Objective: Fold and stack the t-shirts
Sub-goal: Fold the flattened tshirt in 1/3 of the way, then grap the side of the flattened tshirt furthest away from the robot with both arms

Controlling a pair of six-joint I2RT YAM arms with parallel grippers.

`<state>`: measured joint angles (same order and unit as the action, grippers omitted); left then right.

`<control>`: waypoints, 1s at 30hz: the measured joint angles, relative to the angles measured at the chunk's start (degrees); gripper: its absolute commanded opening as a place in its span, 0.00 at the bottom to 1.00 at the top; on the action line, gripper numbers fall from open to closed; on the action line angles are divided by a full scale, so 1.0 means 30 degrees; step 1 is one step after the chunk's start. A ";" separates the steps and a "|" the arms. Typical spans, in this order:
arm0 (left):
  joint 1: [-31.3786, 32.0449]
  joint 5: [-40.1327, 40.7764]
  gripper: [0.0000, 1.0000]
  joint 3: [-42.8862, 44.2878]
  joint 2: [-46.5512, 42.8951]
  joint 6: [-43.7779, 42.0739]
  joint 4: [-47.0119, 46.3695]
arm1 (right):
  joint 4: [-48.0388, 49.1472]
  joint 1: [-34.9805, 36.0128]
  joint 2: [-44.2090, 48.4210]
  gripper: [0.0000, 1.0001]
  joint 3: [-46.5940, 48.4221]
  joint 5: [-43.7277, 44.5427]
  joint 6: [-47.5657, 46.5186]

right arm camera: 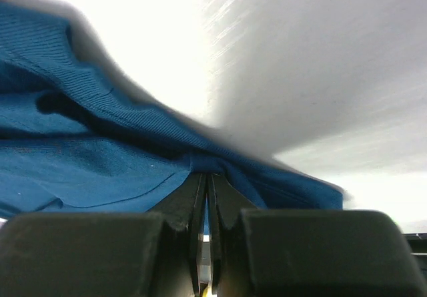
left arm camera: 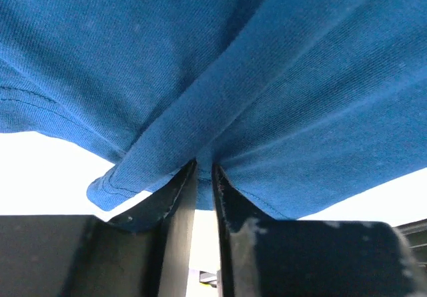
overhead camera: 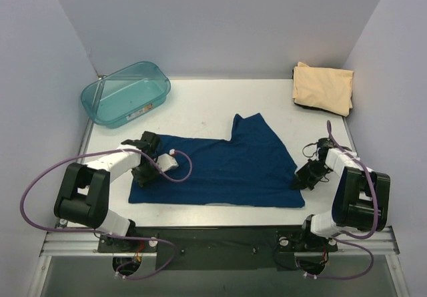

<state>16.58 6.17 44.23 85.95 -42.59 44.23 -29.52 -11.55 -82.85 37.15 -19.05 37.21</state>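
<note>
A navy blue t-shirt [overhead camera: 227, 167] lies spread on the white table, one sleeve pointing to the back. My left gripper [overhead camera: 142, 175] is slightly open over the shirt's left part; in the left wrist view a fold of blue cloth [left arm camera: 200, 110] lies beneath the fingers [left arm camera: 230, 210]. My right gripper [overhead camera: 299, 181] is shut on the shirt's right edge; the right wrist view shows blue cloth [right arm camera: 100, 157] bunched at the closed fingertips [right arm camera: 193, 190]. A folded tan t-shirt [overhead camera: 323, 87] lies at the back right, on a dark layer that barely shows beneath it.
A translucent teal tub [overhead camera: 125, 93] stands at the back left, near the table's [overhead camera: 200, 103] left edge. Grey walls close in the back and both sides. Purple cables loop from both arms.
</note>
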 measured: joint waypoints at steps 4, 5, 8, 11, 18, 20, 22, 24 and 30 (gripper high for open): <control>-0.0109 -0.1100 0.59 0.0554 -0.0044 0.0131 0.0947 | -0.0772 -0.0517 -0.0131 0.00 0.1027 0.0189 -0.0627; -0.0189 -0.1501 0.66 0.1005 -0.0058 0.0160 0.1421 | -0.0918 -0.0474 -0.0146 0.05 0.1552 0.0291 -0.0816; -0.0809 -0.3009 0.69 0.3424 -0.0080 0.0423 0.2790 | -0.1617 0.0270 -0.0175 0.31 0.5158 0.0729 -0.1392; -0.2186 -0.4452 0.69 0.7009 -0.0029 0.0794 0.2885 | -0.1559 0.1880 -0.0772 0.41 1.0149 0.1056 -0.2113; -0.5042 -0.4626 0.66 1.0812 0.2907 0.3592 0.0619 | -0.0860 0.4036 -0.7847 0.56 1.9883 0.0736 -0.2929; -0.5399 -0.4452 0.65 1.1227 0.4430 0.4532 0.0102 | -0.0954 0.4299 -1.0593 0.56 2.1770 0.0729 -0.2958; -0.5501 -0.4335 0.65 1.1380 0.5632 0.5340 -0.0226 | -0.1443 0.4546 -1.3806 0.57 2.4123 0.0838 -0.2951; -0.5479 -0.4299 0.65 1.1460 0.6499 0.6062 -0.0423 | -0.1931 0.4838 -1.6728 0.57 2.6141 0.1151 -0.2965; -0.5421 -0.4007 0.65 1.1774 0.7628 0.7176 -0.1428 | -0.2776 0.5428 -1.9125 0.54 2.9281 0.1574 -0.2929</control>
<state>0.32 -5.85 79.55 108.84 -21.06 39.94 -37.85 4.73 -140.22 124.99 -14.33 28.42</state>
